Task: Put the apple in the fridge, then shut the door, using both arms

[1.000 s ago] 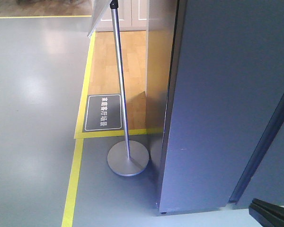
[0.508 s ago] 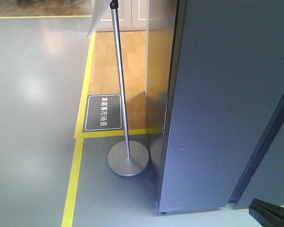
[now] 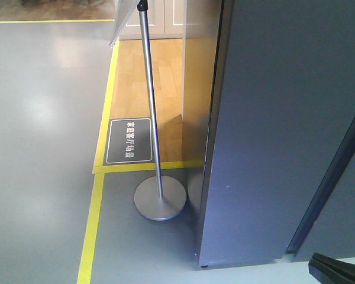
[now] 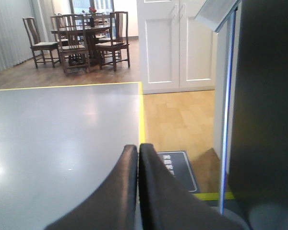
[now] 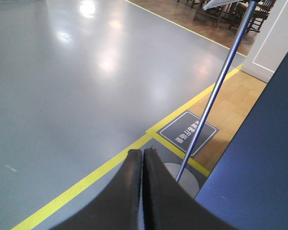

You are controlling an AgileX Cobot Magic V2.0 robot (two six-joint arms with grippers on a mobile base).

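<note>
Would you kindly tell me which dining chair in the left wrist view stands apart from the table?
The leftmost chair, standing alone; the others are drawn up around the dark table.

Sign stand (image 3: 160, 201) left of fridge (image 3: 284, 130)

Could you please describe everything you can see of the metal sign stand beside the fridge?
The sign stand is a slim, shiny metal pole rising upright from a round, flat grey base on the grey floor. An angled board tops it, mostly cut off. It stands just left of the fridge, apart from it, near the yellow floor tape.
</note>
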